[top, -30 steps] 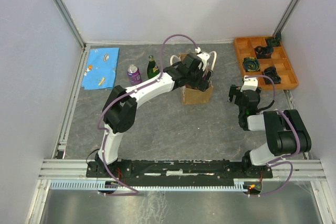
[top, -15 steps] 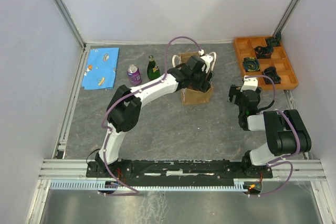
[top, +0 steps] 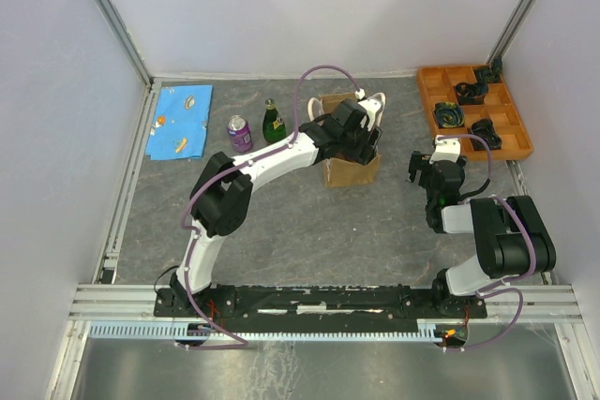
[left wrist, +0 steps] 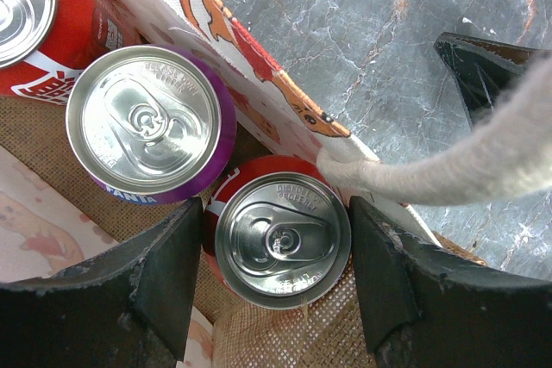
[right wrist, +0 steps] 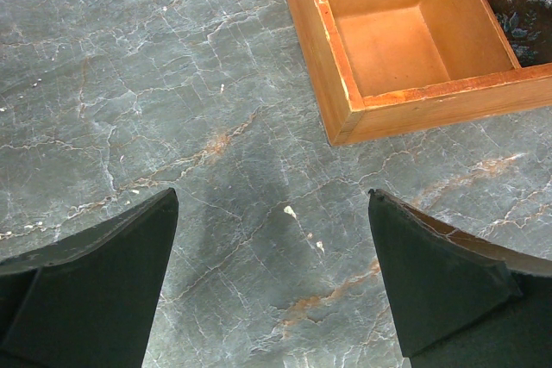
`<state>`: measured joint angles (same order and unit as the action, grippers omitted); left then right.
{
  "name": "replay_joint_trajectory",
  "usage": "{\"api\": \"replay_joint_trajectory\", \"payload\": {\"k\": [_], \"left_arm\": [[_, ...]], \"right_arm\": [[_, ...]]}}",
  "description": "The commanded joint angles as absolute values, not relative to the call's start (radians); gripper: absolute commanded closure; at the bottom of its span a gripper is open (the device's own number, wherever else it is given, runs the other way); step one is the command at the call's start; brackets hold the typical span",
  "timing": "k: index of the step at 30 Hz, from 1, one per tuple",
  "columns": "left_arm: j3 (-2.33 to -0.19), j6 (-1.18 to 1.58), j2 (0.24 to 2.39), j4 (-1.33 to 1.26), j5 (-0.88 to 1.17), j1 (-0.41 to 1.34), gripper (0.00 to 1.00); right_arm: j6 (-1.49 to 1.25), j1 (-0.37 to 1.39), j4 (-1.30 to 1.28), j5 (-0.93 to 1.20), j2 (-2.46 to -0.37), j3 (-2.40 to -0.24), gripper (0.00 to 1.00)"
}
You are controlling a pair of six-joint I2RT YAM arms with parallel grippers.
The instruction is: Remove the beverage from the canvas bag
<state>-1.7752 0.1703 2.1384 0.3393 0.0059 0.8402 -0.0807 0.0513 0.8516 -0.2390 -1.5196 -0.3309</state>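
The tan canvas bag stands upright at mid-table with white rope handles. My left gripper reaches down into its open top. In the left wrist view the bag holds three cans: a red can, a purple can and another red can. My left gripper has a finger on each side of the nearer red can, both touching its rim. My right gripper is open and empty over bare table, to the right of the bag.
A purple can and a green bottle stand left of the bag, beside a blue cloth. An orange compartment tray with dark objects sits at the back right; its corner shows ahead of the right gripper.
My left gripper moved a little farther over and into the bag a second ago, then closed on the nearer red can. The right arm has not moved.
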Motion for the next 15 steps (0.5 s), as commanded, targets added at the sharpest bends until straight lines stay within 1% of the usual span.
{"api": "replay_joint_trajectory", "payload": {"k": [1, 6, 15], "left_arm": [[-1.735, 0.063, 2.149, 0.497, 0.039, 0.857, 0.97], [-1.822, -0.004, 2.07, 0.516, 0.063, 0.857, 0.97], [-1.987, -0.073, 2.0, 0.546, 0.055, 0.856, 0.97]], "right_arm": [[-0.078, 0.048, 0.877, -0.231, -1.51, -0.358, 0.01], [-0.077, 0.049, 0.876, -0.232, -1.51, -0.359, 0.01], [-0.078, 0.049, 0.876, -0.231, -1.51, -0.36, 0.01]]}}
